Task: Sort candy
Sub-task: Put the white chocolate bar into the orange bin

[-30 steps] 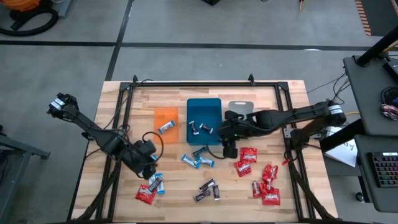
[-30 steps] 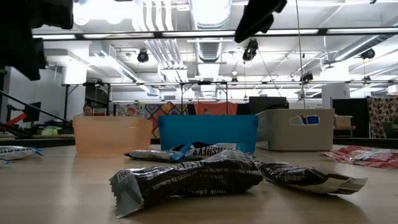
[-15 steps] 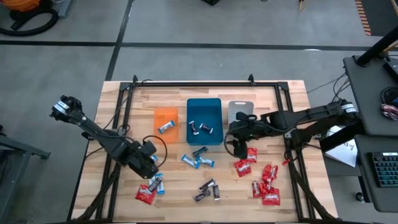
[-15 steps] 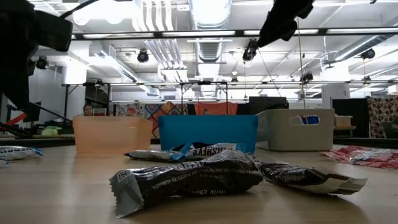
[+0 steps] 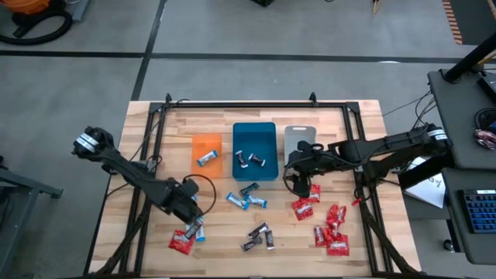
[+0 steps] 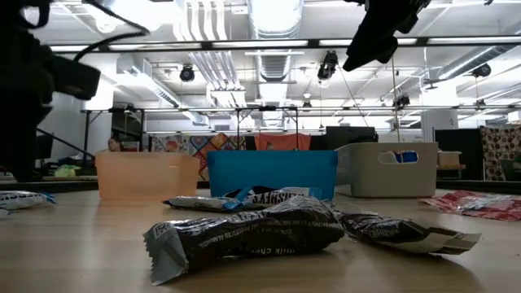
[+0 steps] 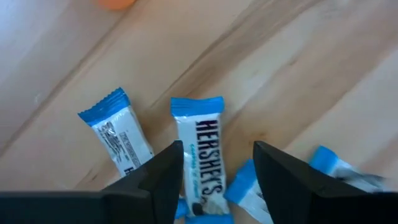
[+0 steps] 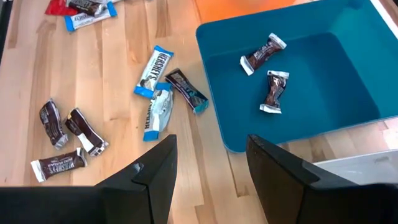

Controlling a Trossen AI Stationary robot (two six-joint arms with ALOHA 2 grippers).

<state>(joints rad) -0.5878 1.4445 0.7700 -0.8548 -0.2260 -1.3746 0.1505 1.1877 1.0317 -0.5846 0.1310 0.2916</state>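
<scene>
left gripper [image 7: 214,174]: fingers apart, empty, over blue-and-white candy [image 7: 200,155] | right gripper [image 8: 208,168]: spread, empty, beside teal tray [image 8: 348,62] holding two brown candies [image 8: 273,90] | low view only: brown candy [image 6: 244,232] blocks foreground

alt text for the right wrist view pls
The right pincer, open and empty, hangs above the wooden table beside a teal tray holding two dark-wrapped candies. Blue-and-white candies and more dark ones lie loose on the wood.
</scene>
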